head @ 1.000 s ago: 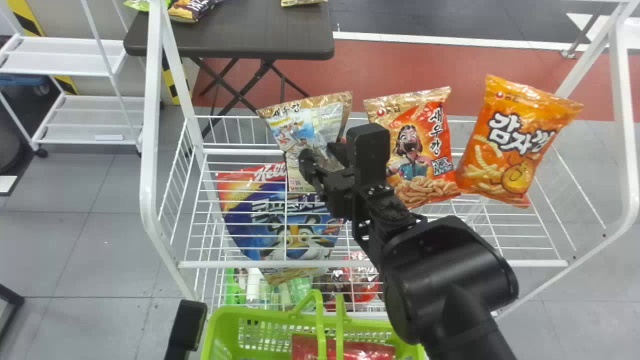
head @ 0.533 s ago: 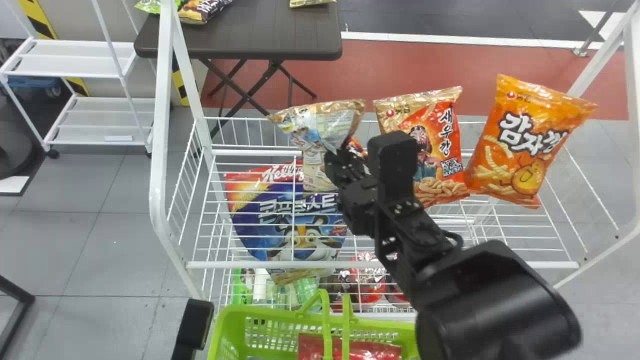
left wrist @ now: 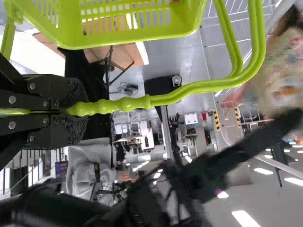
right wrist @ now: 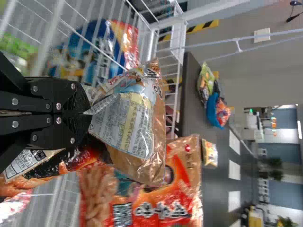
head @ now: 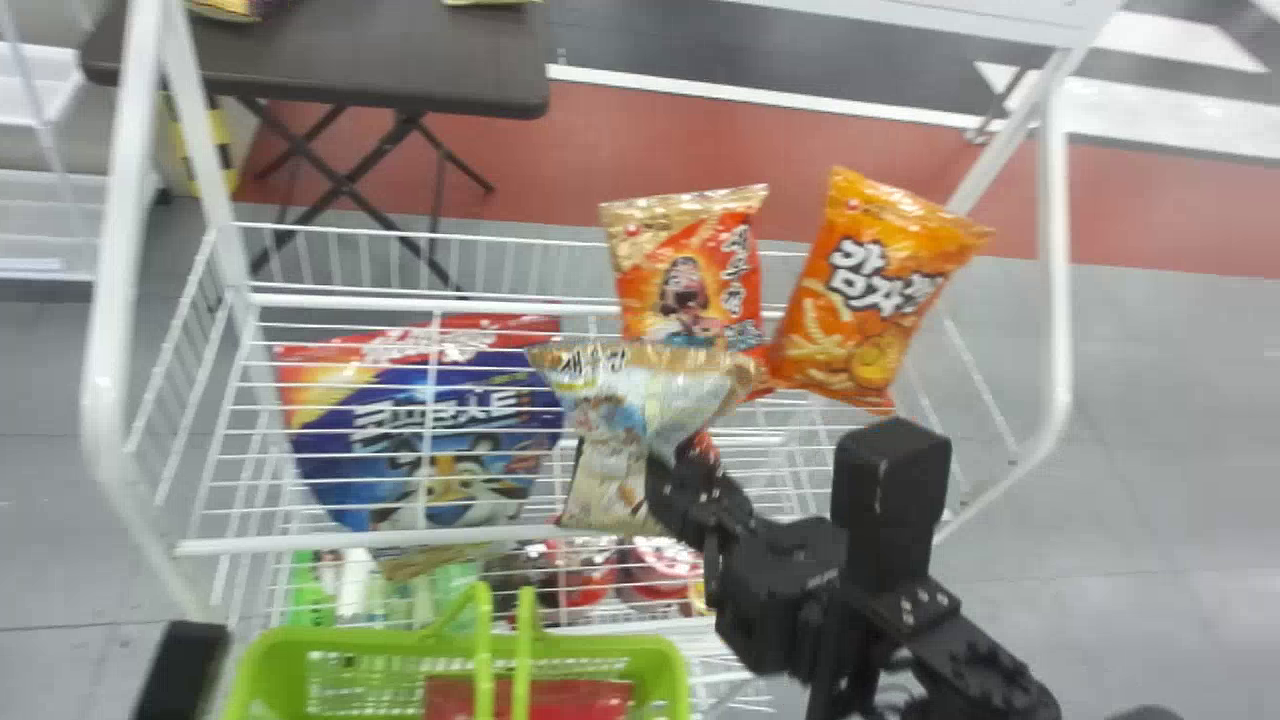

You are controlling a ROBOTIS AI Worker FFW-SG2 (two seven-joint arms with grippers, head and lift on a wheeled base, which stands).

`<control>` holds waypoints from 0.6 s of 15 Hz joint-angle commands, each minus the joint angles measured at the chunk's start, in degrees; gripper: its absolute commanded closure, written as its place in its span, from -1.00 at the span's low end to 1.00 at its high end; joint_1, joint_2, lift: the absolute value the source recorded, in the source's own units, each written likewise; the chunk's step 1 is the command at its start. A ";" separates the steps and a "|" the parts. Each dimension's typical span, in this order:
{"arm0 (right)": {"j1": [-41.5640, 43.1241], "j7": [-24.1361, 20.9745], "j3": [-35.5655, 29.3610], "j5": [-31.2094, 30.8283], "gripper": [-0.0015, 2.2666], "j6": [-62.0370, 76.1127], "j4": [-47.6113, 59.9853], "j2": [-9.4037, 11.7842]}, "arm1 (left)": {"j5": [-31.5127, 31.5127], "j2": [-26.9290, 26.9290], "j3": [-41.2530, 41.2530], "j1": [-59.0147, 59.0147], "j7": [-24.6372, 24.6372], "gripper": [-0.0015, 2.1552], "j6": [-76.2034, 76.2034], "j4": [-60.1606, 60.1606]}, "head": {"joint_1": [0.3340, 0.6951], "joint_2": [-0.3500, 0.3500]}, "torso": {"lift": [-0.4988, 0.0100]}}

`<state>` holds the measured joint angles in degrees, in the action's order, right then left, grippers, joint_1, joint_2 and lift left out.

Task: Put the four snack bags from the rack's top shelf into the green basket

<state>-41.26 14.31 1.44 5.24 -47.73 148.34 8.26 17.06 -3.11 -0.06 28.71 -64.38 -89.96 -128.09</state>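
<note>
Sitting at the lower left of the head view, a bright green plastic basket with slotted sides (head: 380,638) held a shiny red packet (head: 590,698), which lay inside it behind two upright handles (head: 484,655). The left end effector (head: 180,672) was at the bottom left corner of that frame, beside the basket; in the left wrist view, the left end effector (left wrist: 68,112) had its fingers closed around the ribbed green grip (left wrist: 118,104) where the handles met.

Near the middle of the head view, the right end effector (head: 685,485) gripped a crinkled gold-and-white snack bag (head: 605,485), pinching its side. The bag's lower edge reached the front rail of the white wire rack (head: 450,540), up and to the right of the basket.

Two more snack bags were at the rack's top shelf, toward the upper right of the frame: a gold-and-red one (head: 685,285) and, touching it, a bright orange one (head: 860,300). Through the shelf's wires, at centre left, showed a large blue-and-red bag with a cartoon tiger (head: 430,430), and below that, round red packages (head: 580,575) on a lower level. A dark folding desk (head: 330,60) at the upper left carried other packets.
</note>
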 commanded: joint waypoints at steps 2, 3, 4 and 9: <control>-6.73 4.41 -8.47 8.03 0.72 -15.52 6.35 1.23 | -0.01 0.48 -0.55 0.30 1.10 0.99 -0.07 0.48 | 1.00 -1.00 | 0.96; -7.52 5.90 -10.23 9.79 0.72 -18.15 6.79 1.23 | -0.01 0.39 -0.90 0.21 1.28 0.99 -0.07 0.48 | 1.00 -1.00 | 0.96; -7.96 7.13 -11.99 12.07 0.72 -20.44 6.79 0.97 | -0.01 0.48 -0.99 0.21 1.37 0.99 -0.07 0.48 | 1.00 -1.00 | 0.96; -6.99 8.72 -8.56 15.50 0.72 -34.33 2.75 0.53 | -0.01 0.39 -1.43 0.47 1.37 0.99 -0.07 0.12 | 1.00 -1.00 | 0.96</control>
<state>-48.71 23.06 -9.59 20.88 -81.12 153.18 8.64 17.05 -2.71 -1.40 29.05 -63.01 -89.96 -127.82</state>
